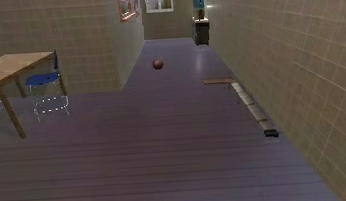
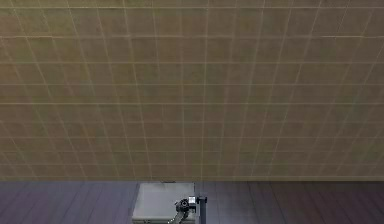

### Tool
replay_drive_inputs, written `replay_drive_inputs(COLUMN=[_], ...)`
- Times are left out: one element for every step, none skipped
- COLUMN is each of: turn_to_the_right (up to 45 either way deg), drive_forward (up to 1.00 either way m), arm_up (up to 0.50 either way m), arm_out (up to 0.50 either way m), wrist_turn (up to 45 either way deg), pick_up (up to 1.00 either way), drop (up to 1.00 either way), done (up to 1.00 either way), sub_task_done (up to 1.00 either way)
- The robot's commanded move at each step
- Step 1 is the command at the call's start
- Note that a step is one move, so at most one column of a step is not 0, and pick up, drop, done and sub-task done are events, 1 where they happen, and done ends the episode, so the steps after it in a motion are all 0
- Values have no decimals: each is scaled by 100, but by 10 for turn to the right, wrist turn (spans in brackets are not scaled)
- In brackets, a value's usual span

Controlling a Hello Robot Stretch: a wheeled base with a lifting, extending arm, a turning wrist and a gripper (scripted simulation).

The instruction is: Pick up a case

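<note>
A pale grey flat rectangular thing (image 2: 159, 203) lies on the dark floor at the foot of the tiled wall, at the bottom middle of the arm side view. My gripper (image 2: 184, 208) shows at this thing's right edge, with the arm's end (image 2: 201, 204) just right of it. Because the grey thing lies at the gripper's far end, I cannot tell whether the gripper holds anything or touches it.
The forward view looks down a hallway with a purple floor. At its left are a wooden table (image 1: 9, 68) and a blue chair (image 1: 44, 80). A reddish ball (image 1: 159, 63) lies mid-floor. A long strip (image 1: 249, 102) runs along the right wall. A dark stand (image 1: 202, 30) is at the far end.
</note>
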Motion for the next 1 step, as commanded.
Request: replay_drive_inputs(turn_to_the_right=[0], drive_forward=[0], arm_up=[0], arm_out=[0], wrist_turn=[450], pick_up=[0], drop=[0], done=[0], sub_task_done=[0])
